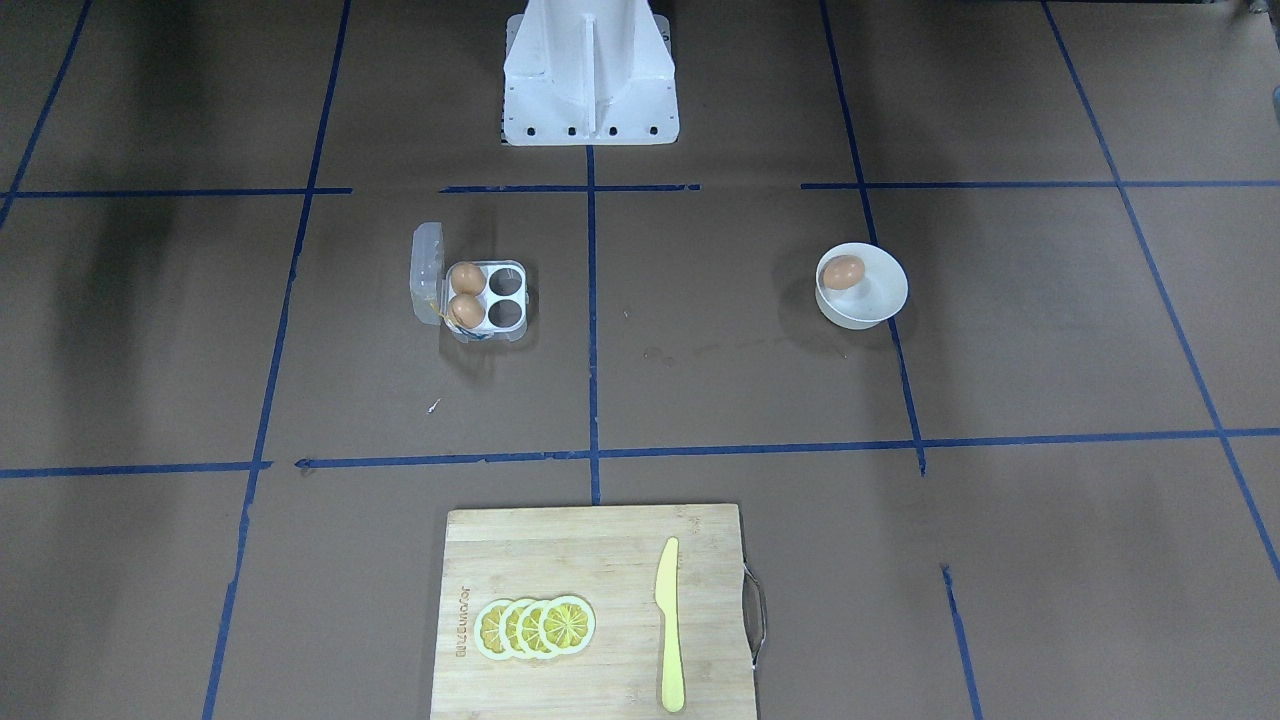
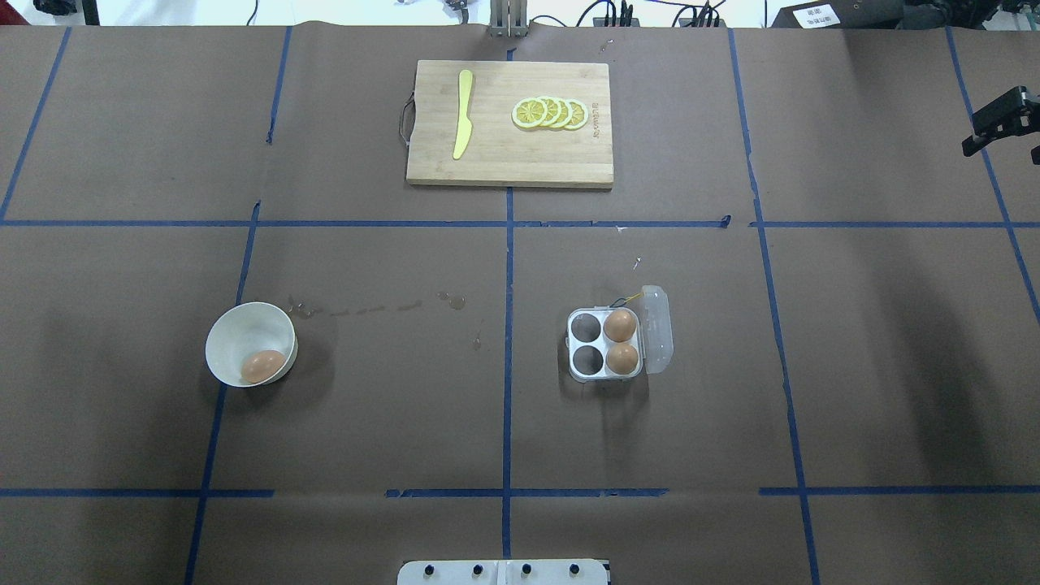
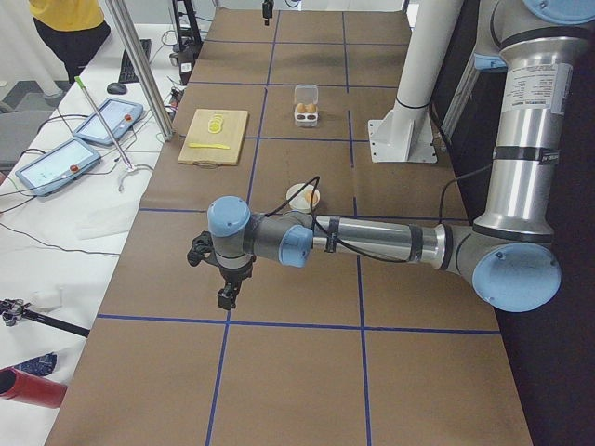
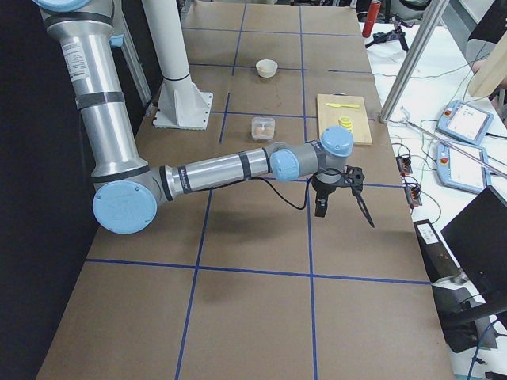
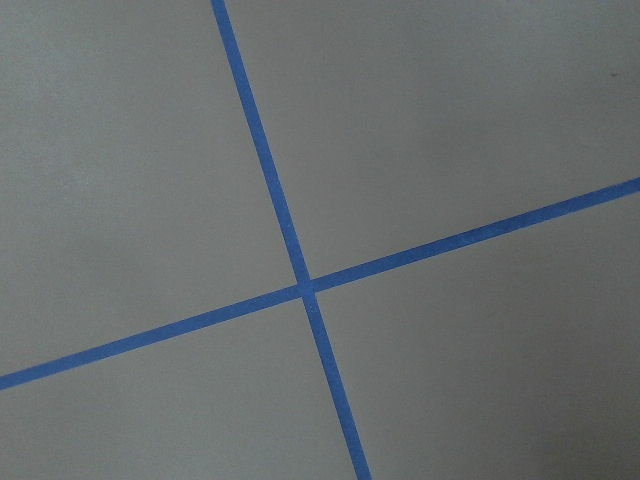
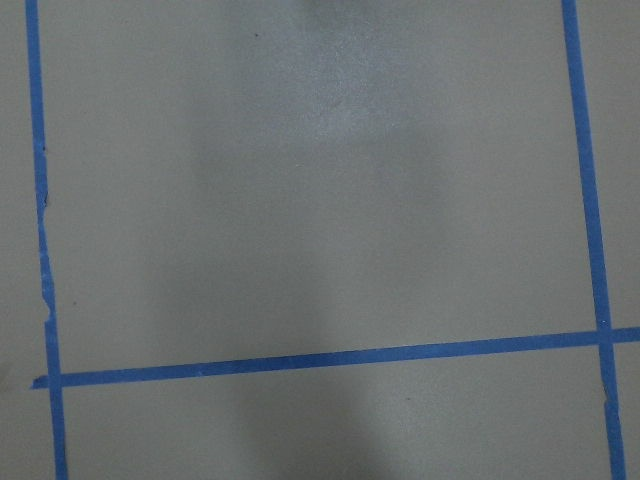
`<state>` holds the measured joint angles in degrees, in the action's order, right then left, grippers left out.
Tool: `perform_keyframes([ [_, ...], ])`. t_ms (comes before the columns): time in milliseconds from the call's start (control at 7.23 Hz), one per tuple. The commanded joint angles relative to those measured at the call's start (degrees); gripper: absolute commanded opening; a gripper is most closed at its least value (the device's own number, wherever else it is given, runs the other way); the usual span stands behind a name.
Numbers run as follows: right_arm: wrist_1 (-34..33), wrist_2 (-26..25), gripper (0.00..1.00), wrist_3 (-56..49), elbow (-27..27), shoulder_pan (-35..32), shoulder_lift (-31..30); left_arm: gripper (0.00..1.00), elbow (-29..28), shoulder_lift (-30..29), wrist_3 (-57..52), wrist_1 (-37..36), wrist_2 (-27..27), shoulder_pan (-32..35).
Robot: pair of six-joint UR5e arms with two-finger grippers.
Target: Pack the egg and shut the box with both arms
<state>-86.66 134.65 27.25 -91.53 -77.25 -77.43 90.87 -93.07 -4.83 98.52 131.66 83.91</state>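
The clear box (image 1: 508, 312) (image 2: 582, 348) lies open, its lid (image 2: 656, 329) folded out to the side. Two eggs (image 1: 466, 277) (image 1: 466, 310) fill the two cells by the hinge; the other two cells are bare. A third egg (image 1: 843, 271) (image 2: 263, 366) lies in a white bowl (image 1: 880, 300). My left gripper (image 3: 226, 297) hangs over bare table far from the bowl. My right gripper (image 4: 320, 209) hangs over the table's other end, at the overhead view's right edge (image 2: 1003, 122). Both are open. Both wrist views show only brown paper and blue tape.
A wooden cutting board (image 1: 560, 560) with a yellow knife (image 1: 668, 625) and lemon slices (image 1: 535, 627) lies on the operators' side. The white pedestal (image 1: 590, 80) stands at the robot's side. Blue tape lines grid the brown table cover.
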Motion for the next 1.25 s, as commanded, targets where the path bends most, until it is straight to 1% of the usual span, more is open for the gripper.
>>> perform_keyframes([
  [0,0.00,0.00,1.00,0.09,0.03,0.00,0.00,1.00,0.19,0.17,0.00,0.09,0.00,0.02],
  [553,0.00,-0.09,1.00,0.09,-0.05,0.08,0.08,1.00,1.24,0.26,0.17,0.00,-0.09,0.02],
  [692,0.00,-0.09,1.00,0.35,0.21,0.08,0.00,1.00,2.02,0.35,0.70,0.35,0.61,-0.07],
  [830,0.52,-0.09,1.00,0.52,-0.14,0.08,-0.09,1.00,3.60,-0.17,0.09,1.48,0.62,-1.81],
  [969,1.40,-0.18,1.00,0.61,0.03,0.17,-0.35,1.00,5.88,-0.01,0.87,2.63,0.70,-5.22],
  [1107,1.49,0.00,1.00,0.70,-0.14,0.17,-0.62,1.00,7.90,-0.09,4.53,3.16,0.62,-7.25],
])
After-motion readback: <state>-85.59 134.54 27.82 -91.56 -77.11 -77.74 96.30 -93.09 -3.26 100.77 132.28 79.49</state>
